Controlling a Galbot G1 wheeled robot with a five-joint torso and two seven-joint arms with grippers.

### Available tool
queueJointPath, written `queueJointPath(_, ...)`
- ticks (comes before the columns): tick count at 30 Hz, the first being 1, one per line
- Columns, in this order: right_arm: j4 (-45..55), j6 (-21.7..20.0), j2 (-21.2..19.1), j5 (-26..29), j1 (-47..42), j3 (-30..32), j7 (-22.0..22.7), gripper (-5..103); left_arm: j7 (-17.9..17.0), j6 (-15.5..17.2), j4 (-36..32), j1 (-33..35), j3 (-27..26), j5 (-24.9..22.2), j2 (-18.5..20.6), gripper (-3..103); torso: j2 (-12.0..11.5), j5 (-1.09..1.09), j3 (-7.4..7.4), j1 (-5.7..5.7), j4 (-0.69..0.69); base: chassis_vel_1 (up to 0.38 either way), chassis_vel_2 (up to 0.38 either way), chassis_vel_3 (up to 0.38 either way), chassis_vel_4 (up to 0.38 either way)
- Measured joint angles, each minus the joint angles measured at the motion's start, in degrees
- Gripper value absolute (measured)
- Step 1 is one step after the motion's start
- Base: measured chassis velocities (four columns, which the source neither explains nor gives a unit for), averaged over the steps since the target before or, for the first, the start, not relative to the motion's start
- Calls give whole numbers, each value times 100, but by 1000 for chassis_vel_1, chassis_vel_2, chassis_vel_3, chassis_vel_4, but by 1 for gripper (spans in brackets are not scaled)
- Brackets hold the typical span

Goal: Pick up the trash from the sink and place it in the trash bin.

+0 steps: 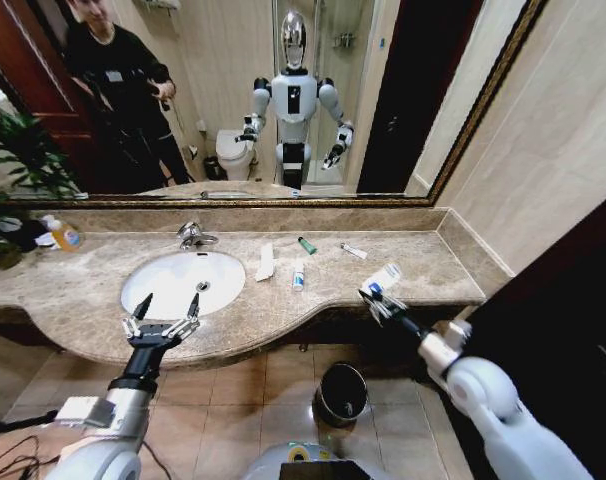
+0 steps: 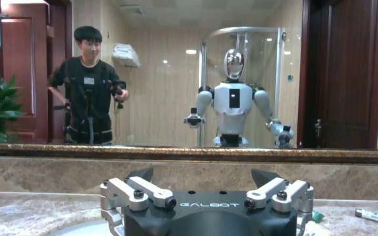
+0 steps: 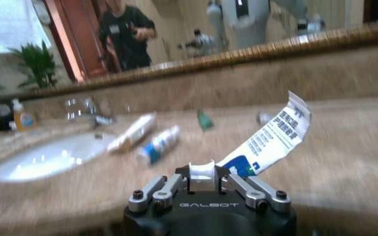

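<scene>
**Operator:** At the right end of the counter, what is your right gripper [image 1: 371, 293] doing?

**Technician:** You see it clamped on the capped end of a white tube with blue print [image 3: 267, 137]. The tube slants up and away from the fingers, lifted above the marble surround [image 1: 423, 262]. The arm reaches in from the lower right of the head view.

**Operator:** And the left gripper [image 1: 167, 305]?

**Technician:** You find it hovering over the front rim of the sink [image 1: 183, 282], both fingers spread wide apart, holding nothing. From the left wrist view, the fingertips [image 2: 266, 176] point toward the mirror.

**Operator:** Where is the remaining trash?

**Technician:** All of it lies on the surround, right of the basin, none inside the bowl:
- A flat white paper packet [image 1: 266, 262] just beside the basin's right edge.
- A second white tube [image 1: 298, 276] just right of that packet.
- A tiny green cylinder [image 1: 307, 245] behind them, nearer the mirror.
- A small white tube [image 1: 354, 251] farther right, well apart from the packet.

**Operator:** Locate the trash bin [image 1: 342, 393] for me.

**Technician:** You see it on the tiled floor below the counter's front edge, between the two arms, dark with a shiny rim. Note the chrome faucet [image 1: 192, 236] behind the basin and an orange bottle [image 1: 62, 234] at the far left
</scene>
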Motion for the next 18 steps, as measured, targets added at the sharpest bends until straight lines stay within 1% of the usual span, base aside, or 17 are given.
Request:
queueJointPath(2, -252, 124, 212, -83, -322, 48, -246, 21, 0, 0, 0, 0, -1, 0, 0, 100, 0, 0, 0, 0, 0, 0, 0, 0, 0)
queueJointPath(3, -252, 124, 212, -83, -322, 48, -246, 21, 0, 0, 0, 0, -1, 0, 0, 100, 0, 0, 0, 0, 0, 0, 0, 0, 0)
queueJointPath(4, -429, 191, 319, -168, -382, -4, -282, 21, 0, 0, 0, 0, 0, 0, 0, 100, 0, -3, 0, 0, 1, 0, 0, 0, 0)
queueJointPath(5, -672, 275, 437, -294, -402, -111, -297, 21, 0, 0, 0, 0, -1, 0, 0, 100, 0, 1, 0, 0, 0, 0, 0, 0, 0)
queueJointPath(6, -672, 275, 437, -294, -402, -111, -297, 21, 0, 0, 0, 0, -1, 0, 0, 100, 0, 1, 0, 0, 0, 0, 0, 0, 0)
queueJointPath(8, -1094, 403, 576, -531, -330, -275, -286, 21, 0, 0, 0, 0, -1, 0, 0, 100, -1, 0, 0, 0, 0, 0, 0, 0, 0)
queueJointPath(9, -1621, 493, 725, -808, -163, -442, -226, 21, 0, 0, 0, 0, 0, 0, 0, 100, -1, 0, 0, 0, 1, 0, 0, 0, 0)
queueJointPath(10, -1892, 527, 799, -944, -57, -518, -206, 21, 0, 0, 0, 0, -1, 0, 0, 100, -1, 0, 0, 0, 1, 0, 0, 0, 0)
queueJointPath(11, -1892, 527, 799, -944, -57, -518, -206, 21, 0, 0, 0, 0, -1, 0, 0, 100, -1, 0, 0, 0, 1, 0, 0, 0, 0)
queueJointPath(13, -2558, 660, 972, -1315, 278, -683, -187, 21, 0, 0, 0, 0, 0, 0, 0, 100, -1, 0, 1, 1, 1, 0, 0, 0, 0)
queueJointPath(14, -2558, 660, 972, -1315, 278, -683, -187, 21, 0, 0, 0, 0, 0, 0, 0, 100, -1, 0, 1, 1, 1, 0, 0, 0, 0)
queueJointPath(15, -2853, 723, 1042, -1490, 424, -750, -173, 21, 0, 0, 0, 0, 0, 0, -1, 100, -1, 0, 0, 0, 2, 0, 0, 0, 0)
queueJointPath(16, -3172, 807, 1109, -1654, 590, -831, -138, 21, 0, 0, 0, 0, 0, 0, 0, 100, -2, 1, 1, 1, 1, 0, 0, 0, 0)
queueJointPath(17, -3592, 997, 1223, -1865, 832, -934, -50, 21, 1, 0, 0, 0, 0, 0, 0, 100, -1, -1, 1, 1, 1, 0, 0, 0, 0)
queueJointPath(18, -3714, 1053, 1263, -1918, 902, -960, -28, 21, 0, 0, 0, 0, -1, 0, 0, 100, -2, -1, 1, 1, 2, 0, 0, 0, 0)
